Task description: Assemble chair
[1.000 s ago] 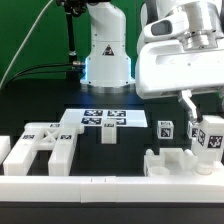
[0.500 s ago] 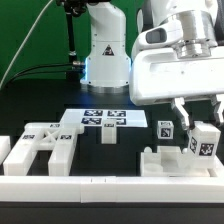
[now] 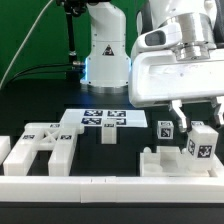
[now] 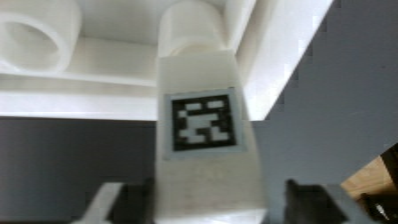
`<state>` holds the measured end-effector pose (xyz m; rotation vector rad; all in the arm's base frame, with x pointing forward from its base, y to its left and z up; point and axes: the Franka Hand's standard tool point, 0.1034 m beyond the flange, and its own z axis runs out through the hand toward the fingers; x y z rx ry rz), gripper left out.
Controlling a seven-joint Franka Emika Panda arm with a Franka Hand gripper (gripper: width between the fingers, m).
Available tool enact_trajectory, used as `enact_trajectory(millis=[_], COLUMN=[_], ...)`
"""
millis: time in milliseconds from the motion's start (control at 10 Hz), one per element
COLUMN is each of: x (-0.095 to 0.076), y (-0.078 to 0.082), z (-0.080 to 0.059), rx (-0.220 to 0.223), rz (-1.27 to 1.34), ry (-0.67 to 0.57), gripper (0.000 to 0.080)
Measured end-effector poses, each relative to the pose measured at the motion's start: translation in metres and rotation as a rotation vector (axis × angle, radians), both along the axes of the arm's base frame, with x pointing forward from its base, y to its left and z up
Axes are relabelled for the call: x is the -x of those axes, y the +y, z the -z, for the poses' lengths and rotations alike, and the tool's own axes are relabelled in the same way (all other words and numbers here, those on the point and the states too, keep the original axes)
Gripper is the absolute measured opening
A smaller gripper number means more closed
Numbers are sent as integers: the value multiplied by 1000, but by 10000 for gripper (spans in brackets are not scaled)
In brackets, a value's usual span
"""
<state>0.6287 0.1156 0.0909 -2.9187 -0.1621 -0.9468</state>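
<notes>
Since the gripper (image 3: 198, 120) is spread open around the tagged white post (image 3: 200, 147), holding nothing, that post standing at the notched white base (image 3: 163, 163) on the exterior view's near right could honestly topple if a finger clips it.

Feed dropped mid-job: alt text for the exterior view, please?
The gripper hangs open around the top of an upright tagged chair part, which stands at a low white chair piece on the exterior view's right. On that view's left lies the slotted frame; between them are the marker board, a small white block and a tagged cube.
</notes>
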Motion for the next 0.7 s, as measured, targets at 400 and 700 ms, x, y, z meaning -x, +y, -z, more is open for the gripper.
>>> enact_trajectory(millis=[400, 700], x=[0, 0], y=[0, -1], z=[0, 1], rx=[1, 0], rz=[-1, 3], ry=[0, 14], gripper=[637, 649])
